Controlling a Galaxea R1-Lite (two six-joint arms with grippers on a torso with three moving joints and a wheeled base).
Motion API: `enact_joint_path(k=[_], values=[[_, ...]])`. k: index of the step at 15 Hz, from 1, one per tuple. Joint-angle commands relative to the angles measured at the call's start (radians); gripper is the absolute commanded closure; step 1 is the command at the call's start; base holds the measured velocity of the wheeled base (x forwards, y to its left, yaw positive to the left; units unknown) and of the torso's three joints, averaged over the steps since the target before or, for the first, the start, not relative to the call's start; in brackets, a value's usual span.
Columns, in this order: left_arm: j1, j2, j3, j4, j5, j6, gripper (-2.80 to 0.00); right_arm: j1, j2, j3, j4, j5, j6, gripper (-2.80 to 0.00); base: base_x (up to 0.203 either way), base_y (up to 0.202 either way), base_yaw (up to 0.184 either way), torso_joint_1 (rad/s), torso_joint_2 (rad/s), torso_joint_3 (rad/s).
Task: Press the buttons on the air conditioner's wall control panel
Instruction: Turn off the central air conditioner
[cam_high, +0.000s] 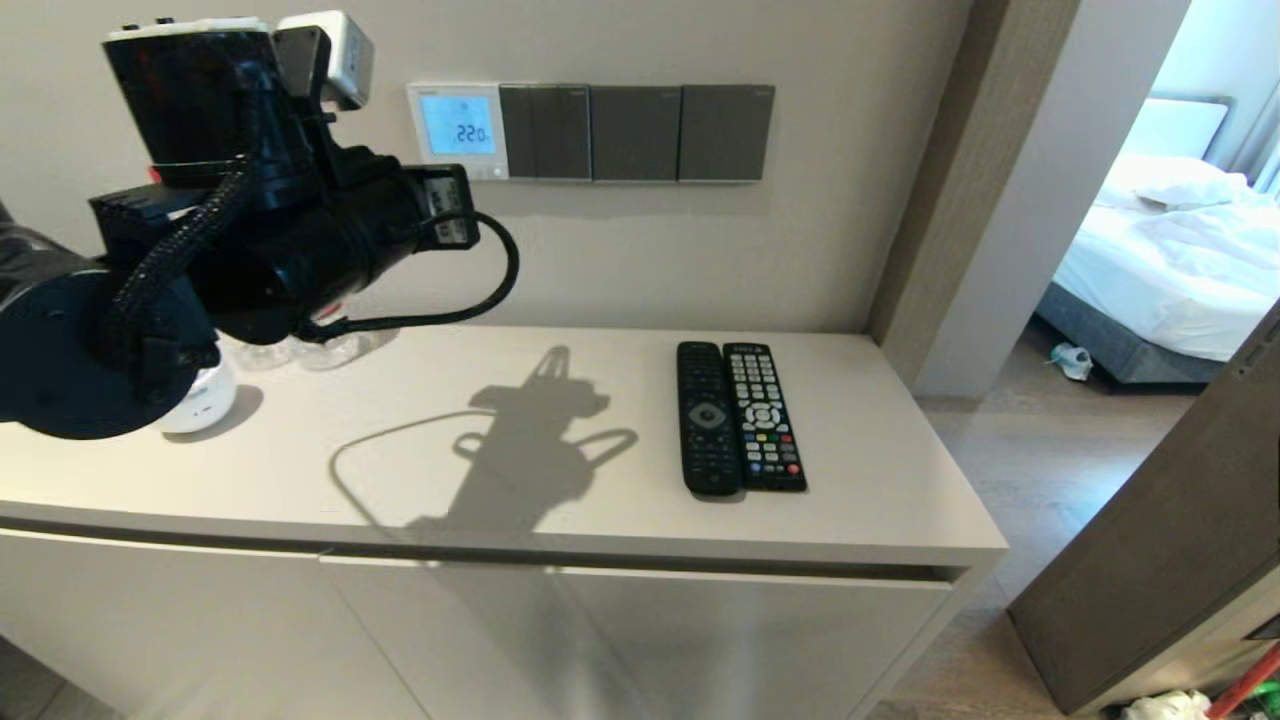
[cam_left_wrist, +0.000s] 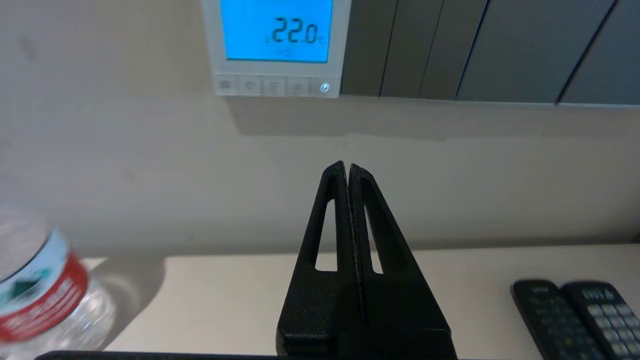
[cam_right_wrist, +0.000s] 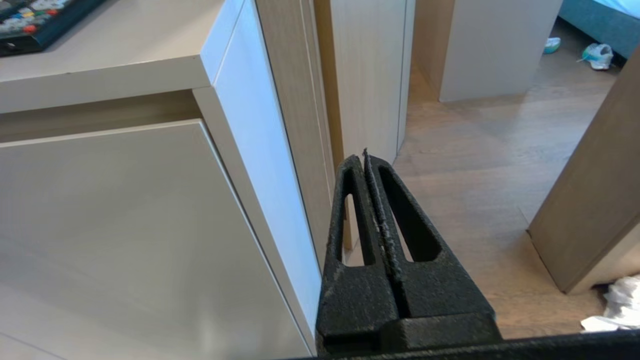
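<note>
The white wall control panel (cam_high: 455, 128) has a lit blue screen reading 22.0. It also shows in the left wrist view (cam_left_wrist: 275, 45). A row of small pale buttons (cam_left_wrist: 272, 86) runs along its bottom edge. My left gripper (cam_left_wrist: 348, 165) is shut and empty. It points at the bare wall below the panel and slightly to the right of it, and stands apart from the buttons. In the head view the left gripper (cam_high: 450, 205) hangs raised just below the panel's left part. My right gripper (cam_right_wrist: 365, 157) is shut and empty, parked low beside the cabinet's right end.
Three dark grey switch plates (cam_high: 635, 132) adjoin the panel on its right. Two black remotes (cam_high: 740, 415) lie on the white cabinet top (cam_high: 500, 480). A clear water bottle (cam_left_wrist: 40, 295) and a small white object (cam_high: 200, 400) stand at the left, under my left arm.
</note>
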Motion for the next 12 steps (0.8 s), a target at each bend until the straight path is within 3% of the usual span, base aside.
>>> enact_joint_path(k=[1,6,12], values=[[-0.001,0.085,-0.067,-0.003,-0.001,-0.001,0.00,0.000,-0.002,0.000,0.000,0.000,0.001,0.00,0.000,0.000,0.000,0.000,0.00,0.000],[0.007,0.198,-0.216,0.008,-0.018,0.001,0.00,0.000,-0.002,0.000,0.000,0.000,-0.001,0.00,0.000,0.000,0.000,0.000,0.00,0.000],[0.038,0.267,-0.298,0.009,-0.036,0.018,0.00,0.002,-0.002,0.000,0.000,0.000,-0.001,0.00,0.000,0.000,0.000,0.000,0.00,0.000]])
